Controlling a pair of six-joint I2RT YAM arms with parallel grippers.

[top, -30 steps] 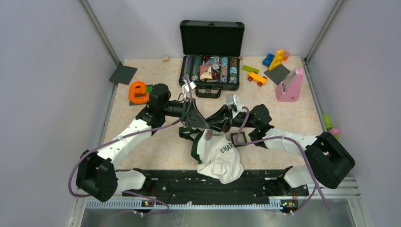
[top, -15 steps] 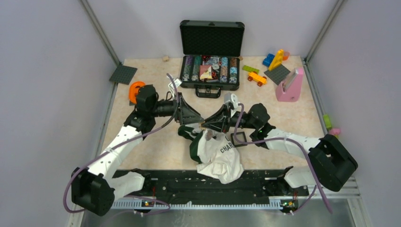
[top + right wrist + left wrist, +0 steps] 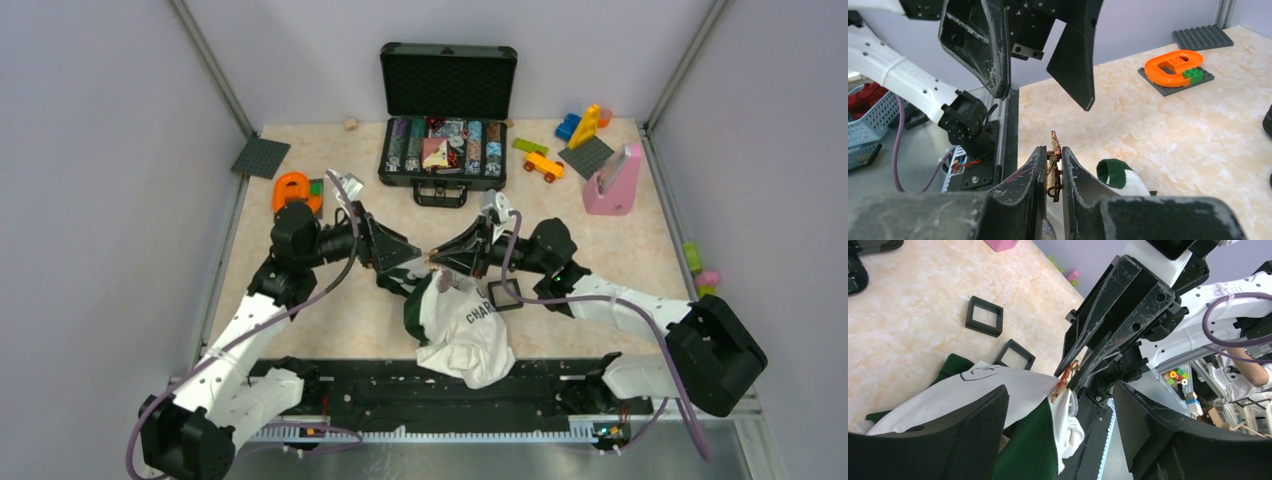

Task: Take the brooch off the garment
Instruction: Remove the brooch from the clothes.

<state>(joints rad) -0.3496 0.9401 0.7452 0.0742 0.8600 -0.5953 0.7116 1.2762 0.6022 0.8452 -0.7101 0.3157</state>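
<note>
The garment (image 3: 465, 325) is a white and green shirt crumpled at the near middle of the table. The brooch (image 3: 1053, 165) is a tiny orange-red pin, clamped edge-on between my right gripper (image 3: 1052, 152) fingers. In the left wrist view the brooch (image 3: 1064, 382) sits at the tip of the right gripper (image 3: 1071, 374), and the white cloth (image 3: 1013, 390) rises to a point that touches it. My left gripper (image 3: 1063, 440) is open wide and empty, with the shirt below its jaws. In the top view the left gripper (image 3: 408, 262) faces the right gripper (image 3: 434, 258) just above the shirt's collar.
An open black case (image 3: 445, 140) of chips stands at the back. An orange letter "e" (image 3: 293, 190) lies back left, an orange toy car (image 3: 543, 165) and a pink block (image 3: 612, 180) back right. Two small black frames (image 3: 984, 322) lie beside the shirt.
My left arm has drawn back slightly to the left and its gripper is still just above the shirt. My right gripper stays shut on the brooch, nearly in place.
</note>
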